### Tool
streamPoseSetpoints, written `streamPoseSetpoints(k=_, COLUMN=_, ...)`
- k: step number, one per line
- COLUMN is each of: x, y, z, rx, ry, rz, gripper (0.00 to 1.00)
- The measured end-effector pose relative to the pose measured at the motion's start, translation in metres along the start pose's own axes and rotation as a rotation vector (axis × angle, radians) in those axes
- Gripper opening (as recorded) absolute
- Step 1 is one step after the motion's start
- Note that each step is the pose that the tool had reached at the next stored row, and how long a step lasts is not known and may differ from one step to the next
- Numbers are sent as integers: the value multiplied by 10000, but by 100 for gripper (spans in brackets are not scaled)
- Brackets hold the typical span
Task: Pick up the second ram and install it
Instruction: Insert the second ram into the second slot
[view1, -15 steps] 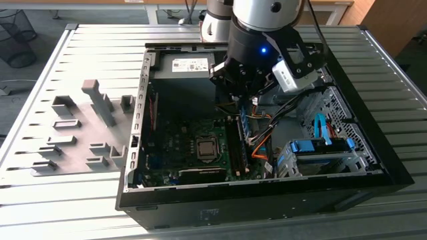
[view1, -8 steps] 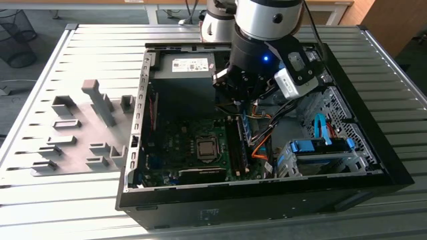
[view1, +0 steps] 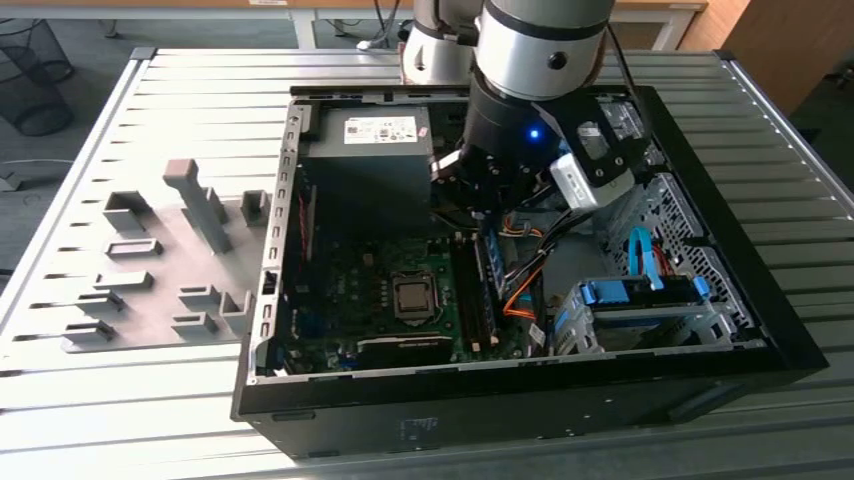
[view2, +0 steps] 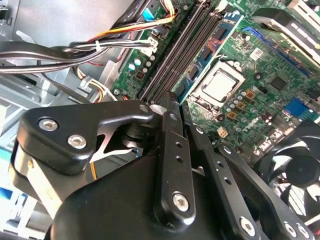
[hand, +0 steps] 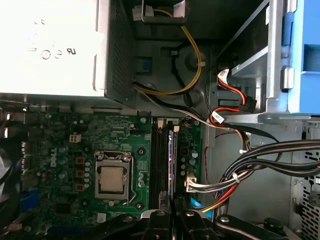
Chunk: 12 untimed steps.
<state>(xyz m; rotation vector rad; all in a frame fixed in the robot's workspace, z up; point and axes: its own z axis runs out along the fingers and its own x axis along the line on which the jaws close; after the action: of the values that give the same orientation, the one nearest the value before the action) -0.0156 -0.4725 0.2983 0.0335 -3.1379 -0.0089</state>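
Ribbed metal tabletop (view1: 160, 400) carries an open black computer case (view1: 534, 420) with a grey slotted fixture plate (view1: 160, 270) at the exterior view's left, and the arm's gripper (view1: 483, 212) reaches down into the case over the memory slots (view1: 470, 290), hiding their far end. In the first wrist view the fingertips (hand: 159, 220) stand close together at the near end of the second ram (hand: 171, 160), a thin blue-green stick held on edge above the slots beside the processor socket (hand: 113, 179). Dark linkage covers the contact in the second wrist view, and bundled cables (hand: 260, 165) cross beside the motherboard (hand: 60, 150).
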Motion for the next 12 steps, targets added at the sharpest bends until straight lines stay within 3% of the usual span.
streamPoseSetpoints(k=4, x=-5, y=0, z=58, rx=0, ry=0, rz=5, gripper=14)
streamPoseSetpoints(k=12, x=-5, y=0, z=62, rx=-1, ry=-1, rz=5, gripper=14)
